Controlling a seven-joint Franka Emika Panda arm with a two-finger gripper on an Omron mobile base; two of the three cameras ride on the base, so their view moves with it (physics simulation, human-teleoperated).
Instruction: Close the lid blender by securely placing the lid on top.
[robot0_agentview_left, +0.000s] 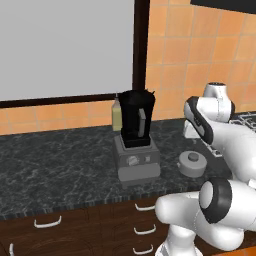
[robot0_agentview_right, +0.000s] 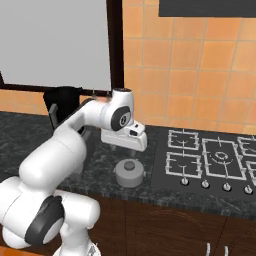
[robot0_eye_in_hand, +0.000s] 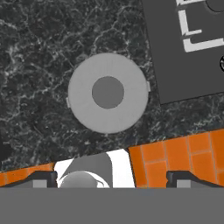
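A dark speckled counter (robot0_agentview_left: 60, 160) is seen. On it are set the blender (robot0_agentview_left: 136, 137), a pale bottle (robot0_agentview_left: 116, 115) behind it, and the lid (robot0_agentview_left: 192, 163) to its right. A stove (robot0_agentview_right: 210, 160) is set in at the far right.

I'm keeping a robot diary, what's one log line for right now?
gripper: open, above lid | lid: on counter, untouched | blender: jar open, no lid | phase: pre-grasp

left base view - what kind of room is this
A kitchen, rendered rather than real. A blender stands on a dark marbled counter with drawers below, orange wall tiles run behind it, and the right base view shows a gas hob.
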